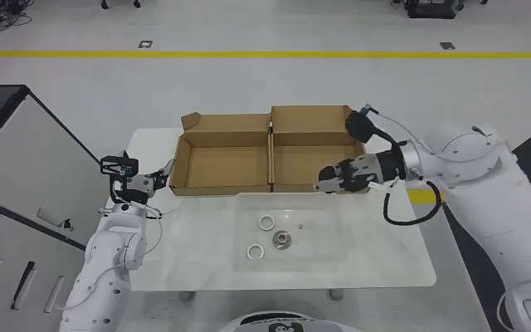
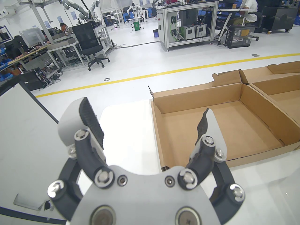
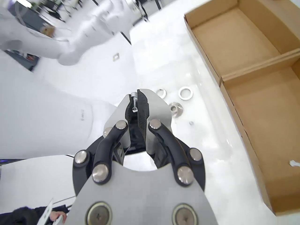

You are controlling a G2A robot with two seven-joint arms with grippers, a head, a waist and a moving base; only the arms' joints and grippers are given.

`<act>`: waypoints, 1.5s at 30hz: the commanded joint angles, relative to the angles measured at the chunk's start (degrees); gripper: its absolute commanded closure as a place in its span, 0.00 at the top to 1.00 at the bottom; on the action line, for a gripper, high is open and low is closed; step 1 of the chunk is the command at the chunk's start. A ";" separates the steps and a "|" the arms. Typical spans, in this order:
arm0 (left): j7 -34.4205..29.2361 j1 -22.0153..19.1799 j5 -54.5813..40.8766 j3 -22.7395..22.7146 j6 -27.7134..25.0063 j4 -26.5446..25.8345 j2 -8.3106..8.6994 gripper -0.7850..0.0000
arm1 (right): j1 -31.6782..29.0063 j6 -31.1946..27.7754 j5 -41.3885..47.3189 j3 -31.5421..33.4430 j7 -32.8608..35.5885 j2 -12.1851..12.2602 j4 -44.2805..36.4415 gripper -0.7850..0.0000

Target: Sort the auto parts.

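The right end effector (image 3: 137, 96) is clamped on a small bolt (image 3: 133, 102), pinched lengthwise between the pads with its head poking out at the tips. It hangs over the near wall of the right box (image 1: 303, 162). The step in hand is probably dropping that bolt into this box. To do it well, the bolt should pass fully inside the near wall and be brought low over the cardboard floor before the pads part, so that it neither bounces out nor rolls against the wall shared with the left box (image 1: 224, 166). The left end effector (image 2: 145, 106) has its fingers spread wide and holds nothing, out beyond the left box on the side away from the right box. By count there are two boxes, one bolt in the grip, and one small pale piece (image 3: 293, 163) on the right box's floor, too small to identify. In the clear tray in front of where the two boxes meet lie two white rings (image 1: 267, 222) (image 1: 255, 251), one flanged metal collar (image 1: 282, 240) and one tiny nut (image 1: 300, 223).
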 commanded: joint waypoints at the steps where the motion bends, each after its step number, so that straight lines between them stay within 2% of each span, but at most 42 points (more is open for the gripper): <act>1: 0.00 0.00 0.00 0.00 0.00 0.00 0.00 1.00 | -0.20 -1.27 6.84 0.33 -1.27 0.18 -0.51 0.00; 11: 0.00 0.00 0.00 0.00 0.00 0.00 0.00 1.00 | 4.06 -3.89 27.56 -2.38 -3.88 -0.71 -3.54 0.00; 22: 0.00 0.00 0.00 0.00 0.00 0.00 0.00 1.00 | 7.67 -1.82 45.45 0.69 -1.80 -4.97 -6.60 0.00; 26: 0.00 0.00 0.00 0.00 0.00 0.00 0.00 1.00 | 7.92 -0.02 48.60 2.46 0.00 -7.16 -6.83 0.00; 35: 0.00 0.00 0.00 0.00 0.00 0.00 0.00 1.00 | 7.92 -0.02 48.60 2.46 0.00 -7.16 -6.83 0.00; 38: 0.00 0.00 0.00 0.00 0.00 0.00 0.00 1.00 | 6.95 0.68 49.43 2.45 -3.03 -7.43 -8.25 0.00; 45: 0.00 0.00 0.00 0.00 0.00 0.00 0.00 1.00 | 7.47 0.12 60.58 -1.96 -6.65 -9.67 -9.69 0.00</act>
